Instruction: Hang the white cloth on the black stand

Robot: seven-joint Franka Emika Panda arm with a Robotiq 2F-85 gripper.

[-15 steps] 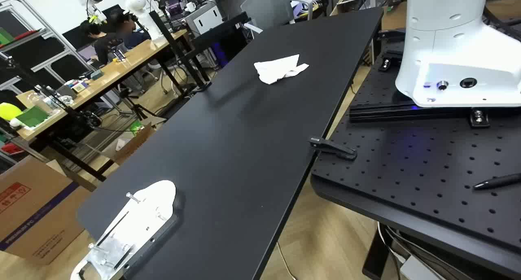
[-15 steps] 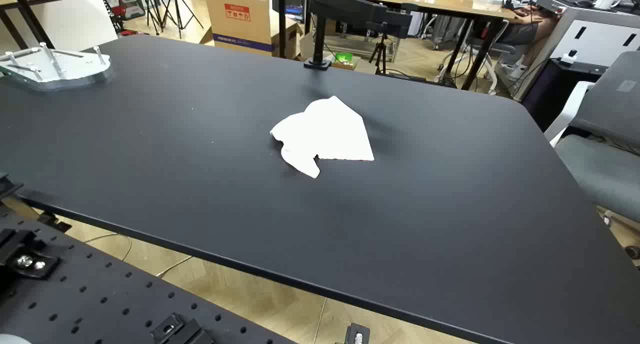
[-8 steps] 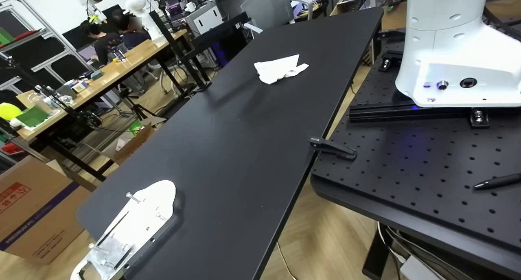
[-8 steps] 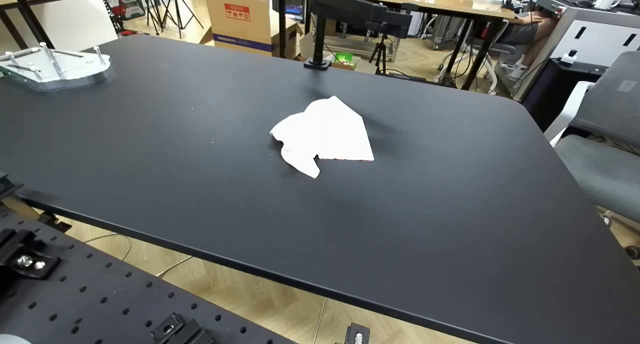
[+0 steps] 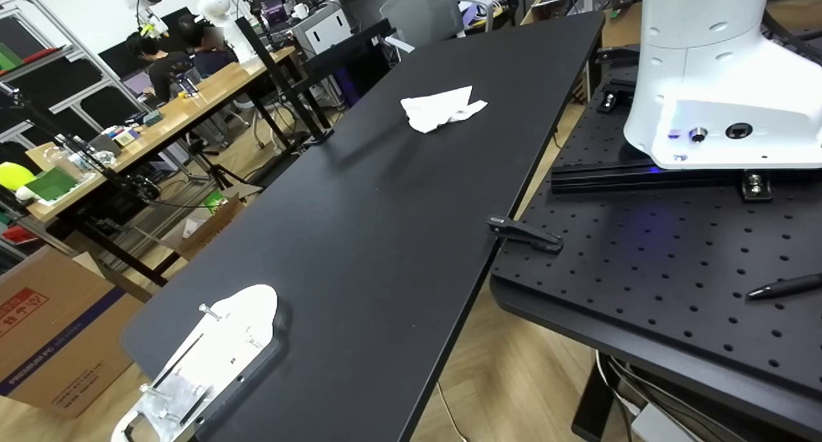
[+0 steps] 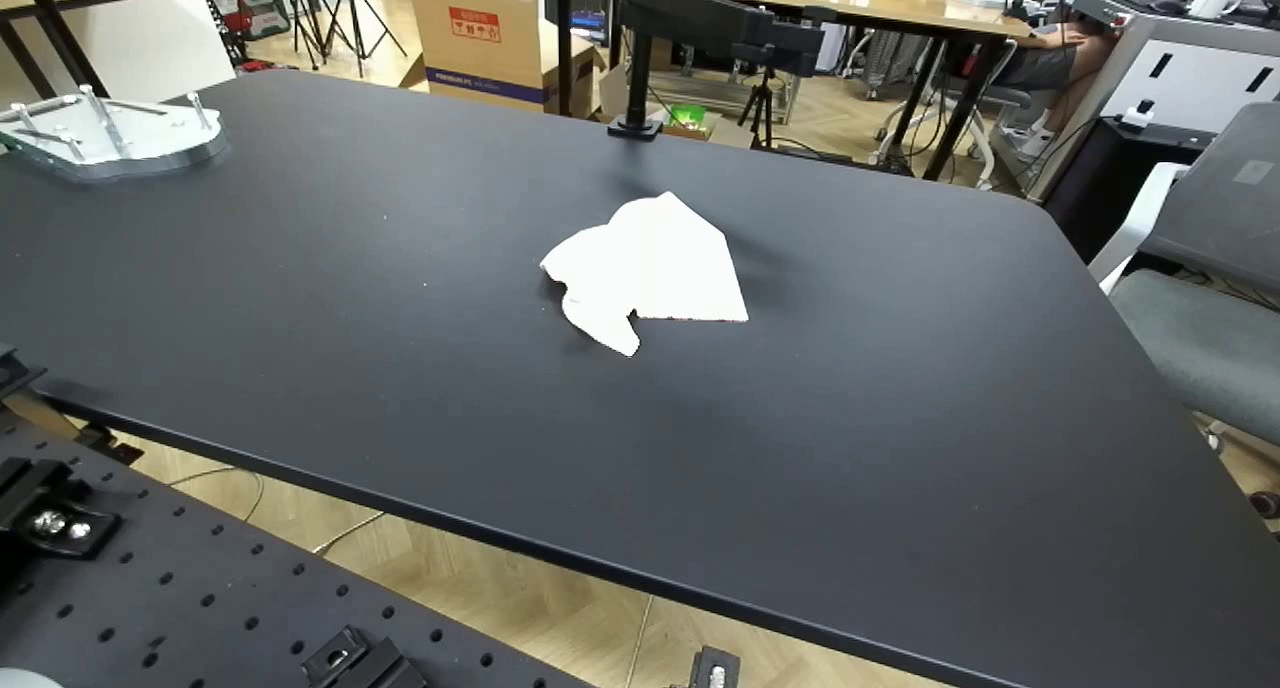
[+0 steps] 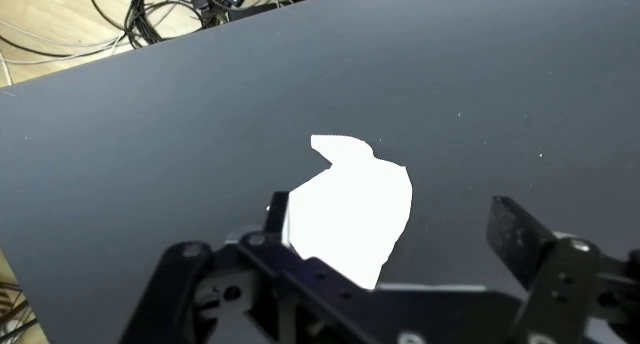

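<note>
In an exterior view the arm's white base (image 5: pixel 719 98) stands at the right side, rounded and flaring toward its foot, with a round metal socket (image 5: pixel 698 135) and a darker oval socket (image 5: pixel 739 131) low on its face; the column (image 5: pixel 703 15) above runs out past the top edge. In the wrist view the gripper (image 7: pixel 392 204) shows along the bottom, its two black fingers (image 7: pixel 517 239) spread wide, tips (image 7: pixel 278 204) well apart. Round bolt heads (image 7: pixel 256 239) dot the linkage (image 7: pixel 322 291), which is blurred in places.
</note>
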